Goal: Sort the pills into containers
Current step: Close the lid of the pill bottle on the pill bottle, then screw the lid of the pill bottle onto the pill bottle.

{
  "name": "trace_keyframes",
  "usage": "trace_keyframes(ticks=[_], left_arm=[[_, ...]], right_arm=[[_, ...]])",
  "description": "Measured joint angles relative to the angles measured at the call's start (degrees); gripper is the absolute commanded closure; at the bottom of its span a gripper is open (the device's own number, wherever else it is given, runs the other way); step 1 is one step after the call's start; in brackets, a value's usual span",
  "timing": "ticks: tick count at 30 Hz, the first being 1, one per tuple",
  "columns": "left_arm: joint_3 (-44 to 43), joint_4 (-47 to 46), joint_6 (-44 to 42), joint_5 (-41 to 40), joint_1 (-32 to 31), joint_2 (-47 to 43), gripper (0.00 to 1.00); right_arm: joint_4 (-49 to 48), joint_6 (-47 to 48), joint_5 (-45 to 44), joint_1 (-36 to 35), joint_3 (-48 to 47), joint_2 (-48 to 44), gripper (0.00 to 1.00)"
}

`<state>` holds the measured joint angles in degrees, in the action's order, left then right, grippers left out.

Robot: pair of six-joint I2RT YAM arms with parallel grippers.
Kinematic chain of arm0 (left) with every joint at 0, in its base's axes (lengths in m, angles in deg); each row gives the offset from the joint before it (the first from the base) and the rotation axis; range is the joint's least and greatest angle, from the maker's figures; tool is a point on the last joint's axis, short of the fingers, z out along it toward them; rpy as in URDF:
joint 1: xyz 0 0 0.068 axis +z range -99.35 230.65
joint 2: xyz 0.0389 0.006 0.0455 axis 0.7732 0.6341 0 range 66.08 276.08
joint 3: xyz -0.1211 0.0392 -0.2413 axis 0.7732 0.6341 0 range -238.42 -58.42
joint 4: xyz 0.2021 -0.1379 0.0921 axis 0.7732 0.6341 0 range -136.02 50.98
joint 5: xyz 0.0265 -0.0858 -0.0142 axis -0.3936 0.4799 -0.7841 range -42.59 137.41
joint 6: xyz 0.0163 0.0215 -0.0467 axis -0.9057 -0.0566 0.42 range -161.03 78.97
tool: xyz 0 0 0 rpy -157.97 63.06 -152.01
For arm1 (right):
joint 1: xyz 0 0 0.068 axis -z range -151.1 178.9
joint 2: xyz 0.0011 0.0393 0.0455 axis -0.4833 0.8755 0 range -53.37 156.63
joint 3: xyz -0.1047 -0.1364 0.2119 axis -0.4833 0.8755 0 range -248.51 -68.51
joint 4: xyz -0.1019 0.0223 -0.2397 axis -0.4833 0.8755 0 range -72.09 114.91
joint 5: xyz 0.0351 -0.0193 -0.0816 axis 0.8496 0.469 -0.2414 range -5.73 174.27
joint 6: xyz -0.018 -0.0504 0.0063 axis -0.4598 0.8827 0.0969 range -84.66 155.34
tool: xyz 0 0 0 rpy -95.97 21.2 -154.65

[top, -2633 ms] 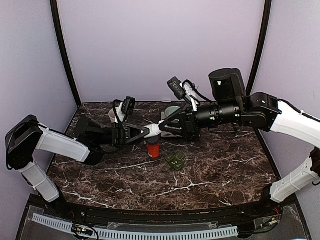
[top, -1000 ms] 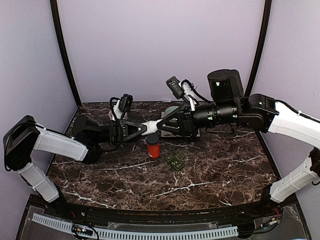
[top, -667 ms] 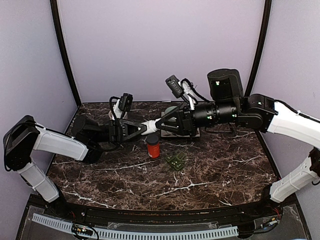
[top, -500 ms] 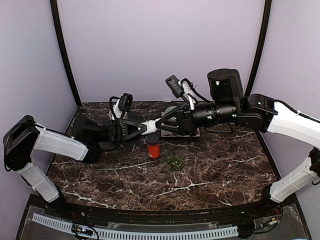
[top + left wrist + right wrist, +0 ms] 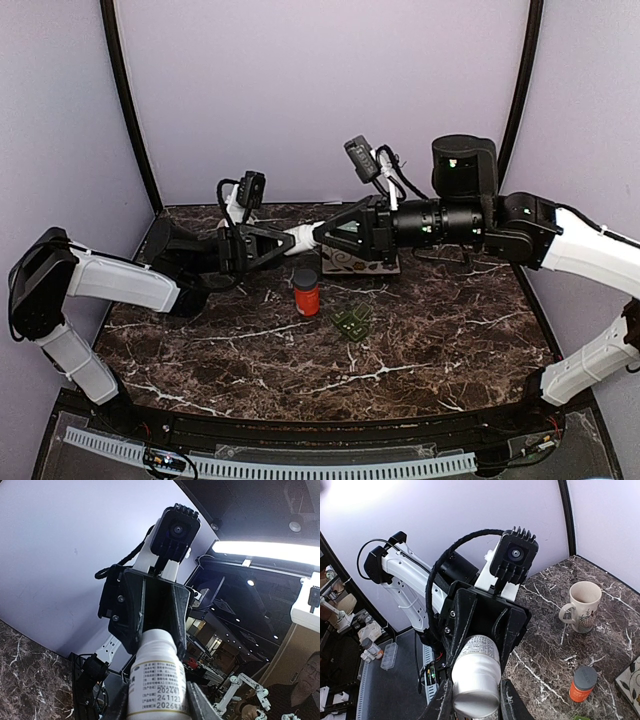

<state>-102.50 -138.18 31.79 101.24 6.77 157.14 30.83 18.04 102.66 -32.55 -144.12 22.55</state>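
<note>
You had the left end effector (image 5: 280,244) reaching in level from the left, its fingers clamped on the labelled body of a white bottle (image 5: 301,239). The bottle hung in the air, well above the surface (image 5: 200,350), with its long axis lying left to right. It bridged the two arms, and in the left wrist view its printed label faced the camera.

The right end effector (image 5: 325,235) met it head-on from the other side, fingers closed on the plain rounded end. That end looked like the cap, though I couldn't be sure.

The bottle was smooth, hard plastic and cylindrical, so I'd expect it to turn in a grip before it crushed.

Under the bottle, an orange bottle (image 5: 306,292) with a dark cap stood upright on the dark marble, apart from both arms.

Just right of it and nearer the arm bases lay the pill box (image 5: 350,321), a small dark green strip of joined square cells. It lay flat and slanted, but it was too small to tell whether the cells were open.

From the held bottle, the box lay down and toward you, a little to the right, so the right arm was the nearer one.

Behind sat a patterned tile (image 5: 365,262). A beige mug (image 5: 582,606) stood far off at the back left.
</note>
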Motion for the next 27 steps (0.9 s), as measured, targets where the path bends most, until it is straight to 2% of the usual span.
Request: trace_keyframes(ticks=[10,16,27], left_arm=[[-1.75,-0.26,-0.20,-0.28,-0.15,1.27,1.00],[-1.75,0.02,-3.15,0.04,-0.15,0.98,1.00],[-1.86,11.21,-13.31,5.77,-0.26,-3.08,1.00]], right_arm=[[-0.52,0.07,-2.12,-0.15,-0.52,0.31,1.00],[1.05,0.61,-3.28,-0.74,-1.79,0.74,1.00],[8.26,2.25,-1.99,-1.75,-4.59,1.40,1.00]])
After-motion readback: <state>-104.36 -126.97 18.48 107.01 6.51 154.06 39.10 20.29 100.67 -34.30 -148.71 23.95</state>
